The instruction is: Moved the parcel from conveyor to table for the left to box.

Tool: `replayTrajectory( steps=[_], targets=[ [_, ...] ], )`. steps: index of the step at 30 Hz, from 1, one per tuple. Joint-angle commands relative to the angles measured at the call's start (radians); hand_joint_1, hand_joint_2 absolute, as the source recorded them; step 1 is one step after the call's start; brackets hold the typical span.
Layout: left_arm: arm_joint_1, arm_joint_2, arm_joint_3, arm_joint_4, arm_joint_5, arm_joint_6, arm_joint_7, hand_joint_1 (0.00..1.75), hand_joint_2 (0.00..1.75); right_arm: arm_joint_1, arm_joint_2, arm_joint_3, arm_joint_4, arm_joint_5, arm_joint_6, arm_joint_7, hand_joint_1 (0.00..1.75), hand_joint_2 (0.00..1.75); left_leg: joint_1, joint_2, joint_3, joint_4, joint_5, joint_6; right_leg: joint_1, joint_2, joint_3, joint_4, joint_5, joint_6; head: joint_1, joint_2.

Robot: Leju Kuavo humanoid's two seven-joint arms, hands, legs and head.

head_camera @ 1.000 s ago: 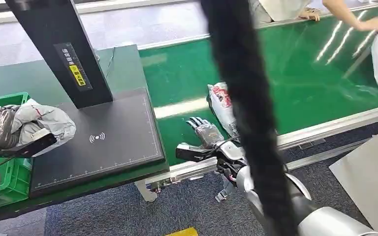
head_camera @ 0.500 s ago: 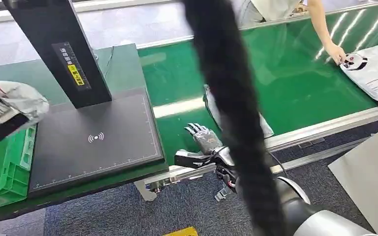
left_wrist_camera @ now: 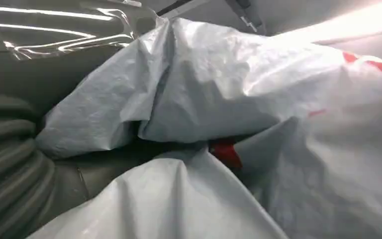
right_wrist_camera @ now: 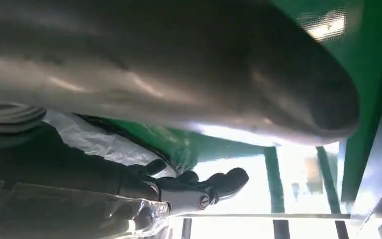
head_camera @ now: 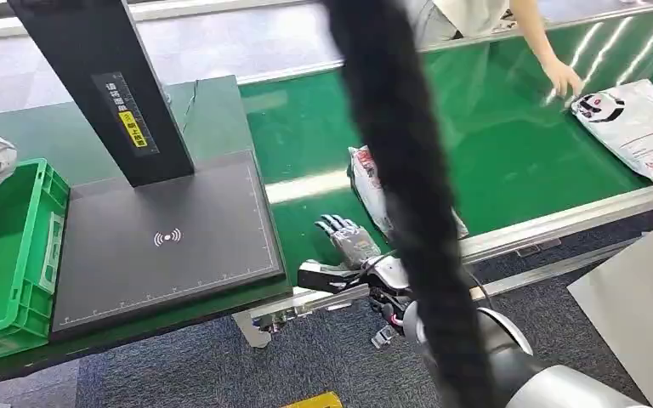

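Currently, a crinkled grey plastic parcel (left_wrist_camera: 238, 99) is gripped by the left hand (left_wrist_camera: 15, 164); right hand (head_camera: 349, 242) is held flat, fingers spread, at the conveyor's (head_camera: 510, 144) near edge.

Crinkled glossy plastic parcel (left_wrist_camera: 258, 99), glossy green conveyor (head_camera: 510, 144), matt black pad (head_camera: 170, 246)
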Motion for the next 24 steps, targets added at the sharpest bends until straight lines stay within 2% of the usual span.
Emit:
replayTrajectory(
  steps=[1,3,4,5,6,7,8,15,18,24],
  targets=[
    [0.055,0.015,0.098,0.081,-0.008,0.044,-0.018,1.68,1.75,-0.041,0.017,-0.017,0.027,0.019,0.017,0.024,0.00,0.00,0.000,0.002,0.004,-0.002,-0.001,-0.002,0.000,0.001,0.003,-0.001,-0.001,-0.002,0.000,0.000],
    [0.083,0.018,0.117,0.079,-0.006,0.044,-0.022,1.69,1.75,-0.035,0.013,-0.022,0.023,0.018,0.015,0.023,0.00,0.00,0.000,0.003,0.005,-0.003,-0.001,-0.002,0.000,0.003,0.004,-0.001,0.000,-0.002,0.000,0.000],
    [0.116,0.001,0.243,-0.024,-0.132,-0.076,-0.059,1.61,1.75,-0.040,0.016,-0.044,0.052,0.033,-0.006,0.009,0.00,0.00,0.000,0.003,0.004,-0.002,-0.001,-0.001,0.000,0.002,0.003,-0.001,0.000,-0.001,0.000,0.000],
    [0.125,-0.018,0.379,0.064,-0.228,0.016,-0.066,0.94,1.75,-0.025,0.010,-0.046,0.026,0.033,0.005,0.011,0.00,0.00,0.000,0.002,0.002,-0.001,-0.001,-0.001,0.000,0.002,0.002,0.000,0.000,-0.001,0.000,0.000],
    [0.125,-0.015,0.390,0.100,-0.211,0.010,-0.051,0.30,1.75,-0.015,0.006,-0.050,0.021,0.033,0.002,0.010,0.00,0.00,0.001,0.002,0.003,-0.001,-0.001,-0.001,0.001,0.001,0.003,-0.001,0.000,-0.001,0.000,0.000],
    [0.123,-0.011,0.387,0.115,-0.210,-0.020,-0.045,0.00,1.75,-0.014,0.004,-0.051,0.020,0.033,0.002,0.011,0.00,0.00,0.000,0.002,0.004,-0.002,0.000,-0.001,0.000,0.001,0.002,-0.001,0.000,-0.001,0.000,0.000],
    [0.127,-0.008,0.384,0.117,-0.211,-0.030,-0.039,0.00,0.00,-0.014,0.002,-0.052,0.020,0.033,0.003,0.011,0.00,0.00,0.000,0.001,0.003,-0.001,-0.001,-0.001,0.001,0.001,0.002,-0.001,0.000,-0.001,0.000,0.000],
    [0.179,0.016,0.399,0.095,-0.186,-0.053,-0.011,0.00,0.00,-0.019,-0.001,-0.055,0.024,0.039,0.018,0.012,0.00,0.00,0.001,0.000,0.002,-0.001,-0.001,-0.001,0.001,0.000,0.002,-0.001,-0.001,-0.001,0.000,0.000],
    [0.168,0.018,0.392,0.115,-0.191,-0.059,-0.014,0.00,0.00,-0.015,-0.003,-0.060,0.020,0.037,0.014,0.017,0.00,0.00,0.001,0.001,0.002,-0.001,-0.001,-0.001,0.001,0.001,0.002,-0.001,-0.001,-0.001,0.000,0.000],
    [0.193,-0.006,0.397,0.112,-0.173,-0.035,-0.032,0.00,0.00,0.015,-0.002,-0.061,0.006,0.040,-0.011,0.007,0.00,0.00,0.001,-0.001,0.002,-0.001,0.000,-0.001,0.001,-0.002,0.002,-0.001,-0.001,-0.001,0.000,0.000]
  ],
)
